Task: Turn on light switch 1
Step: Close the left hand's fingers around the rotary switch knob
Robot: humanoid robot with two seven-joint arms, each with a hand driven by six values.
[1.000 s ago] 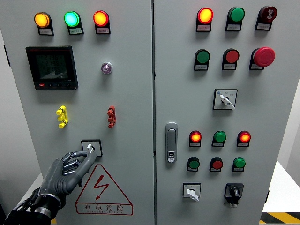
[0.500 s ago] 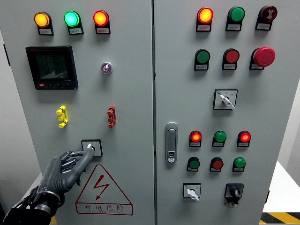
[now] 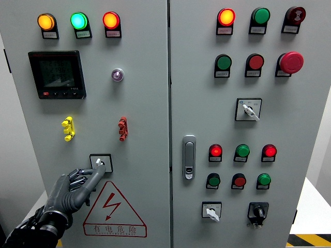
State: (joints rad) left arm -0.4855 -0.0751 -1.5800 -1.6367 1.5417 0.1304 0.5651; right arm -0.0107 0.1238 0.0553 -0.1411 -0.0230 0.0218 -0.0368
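Left hand (image 3: 72,190) below-left of rotary switch (image 3: 100,163): fingers (image 3: 94,176) loosely curled, extended fingertip just under switch knob, nothing grasped. Warning triangle (image 3: 114,209) below switch.

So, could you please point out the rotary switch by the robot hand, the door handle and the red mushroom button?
rotary switch (image 3: 100,163), head view, its knob
door handle (image 3: 189,157), head view, mid-lever
red mushroom button (image 3: 291,62), head view, cap centre

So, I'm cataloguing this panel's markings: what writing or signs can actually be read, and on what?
"有电危险", with a lightning bolt: on the red triangular warning sign at the left door's foot.
Small label plates under the indicator lamps and push buttons, e.g.: too small to read.
Digital meter screen: too blurred to read.
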